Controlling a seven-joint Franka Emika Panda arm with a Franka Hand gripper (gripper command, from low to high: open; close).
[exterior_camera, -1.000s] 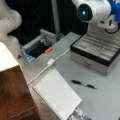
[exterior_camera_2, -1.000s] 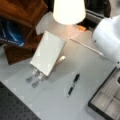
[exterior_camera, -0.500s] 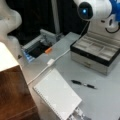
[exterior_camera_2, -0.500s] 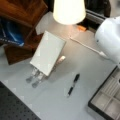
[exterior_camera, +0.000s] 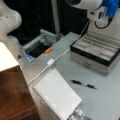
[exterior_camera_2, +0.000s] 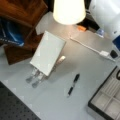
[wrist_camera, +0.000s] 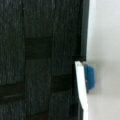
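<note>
Grey surface (exterior_camera: 105, 92) carries a black pen (exterior_camera: 83, 84) just beside the compartmented box (exterior_camera: 96, 51), near a white notebook (exterior_camera_2: 47, 52). Whether the arm's raised pincer is open I cannot tell; any descent should stay slow, clear of the box rim.

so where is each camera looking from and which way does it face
A front view: high, looking down on the table, notebook, pen, compartment box; the arm is top right.
A front view: overhead, opposite side, behind the lamp; arm top right.
Wrist view: dark fabric, a gripper finger at the right edge.
Both front views share notebook, pen, box.
</note>
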